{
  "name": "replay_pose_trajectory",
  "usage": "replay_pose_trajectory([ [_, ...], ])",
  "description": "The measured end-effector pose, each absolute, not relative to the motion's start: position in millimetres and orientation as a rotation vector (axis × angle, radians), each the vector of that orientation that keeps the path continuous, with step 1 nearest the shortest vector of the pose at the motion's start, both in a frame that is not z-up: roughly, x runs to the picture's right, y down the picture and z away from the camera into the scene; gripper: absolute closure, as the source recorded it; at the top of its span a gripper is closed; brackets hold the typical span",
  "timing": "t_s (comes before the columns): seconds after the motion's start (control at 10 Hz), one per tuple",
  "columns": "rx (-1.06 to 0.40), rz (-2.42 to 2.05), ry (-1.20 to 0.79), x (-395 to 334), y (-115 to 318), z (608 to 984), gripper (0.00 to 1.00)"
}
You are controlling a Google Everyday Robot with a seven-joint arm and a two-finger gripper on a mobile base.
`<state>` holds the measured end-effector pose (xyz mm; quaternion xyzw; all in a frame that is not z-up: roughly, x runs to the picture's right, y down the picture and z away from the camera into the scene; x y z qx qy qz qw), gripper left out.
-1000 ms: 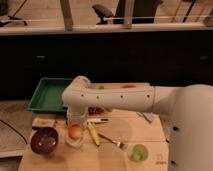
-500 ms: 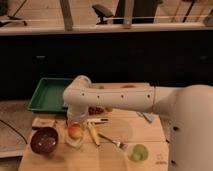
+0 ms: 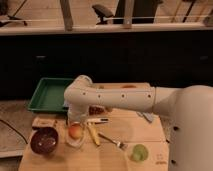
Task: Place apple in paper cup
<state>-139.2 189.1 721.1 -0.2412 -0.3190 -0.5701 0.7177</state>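
A wooden bench [image 3: 130, 131] is seen in dim light, with a white robot arm [image 3: 115, 97] stretched across it from the right and bent down at its left end. The pincer [image 3: 75, 123] is held directly over the paper cup [image 3: 74, 141], which stands upright near the bench's front left part. The apple [image 3: 75, 131], orange-red, is seen at the cup's mouth, framed by the whitish wall, just beneath the pincer. Whether the apple is gripped or merely lies in the cup cannot be told, and the pincer's state cannot be told either. A dark maroon bowl [image 3: 44, 141] is set just left of the cup, apart from it. A long yellow object [image 3: 93, 134] lies just right of the cup, and a fork [image 3: 113, 142] is laid further right. A pale green round thing [image 3: 139, 152] is placed near the front right corner. A green tray [image 3: 47, 95] is found at the back left, behind the bowl and cup.
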Motion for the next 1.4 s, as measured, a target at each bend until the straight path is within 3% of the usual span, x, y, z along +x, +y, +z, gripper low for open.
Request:
replay_pose_trajectory([
  [0.2, -0.534, -1.266, -0.711, -138.8, 190.1, 721.3, 0.70],
  [0.8, -0.536, -1.301, -0.747, -137.5, 190.4, 721.7, 0.61],
  [1.2, -0.540, -1.311, -0.765, -138.2, 189.1, 722.9, 0.77],
  [1.4, -0.542, -1.324, -0.778, -137.4, 188.7, 723.7, 0.76],
])
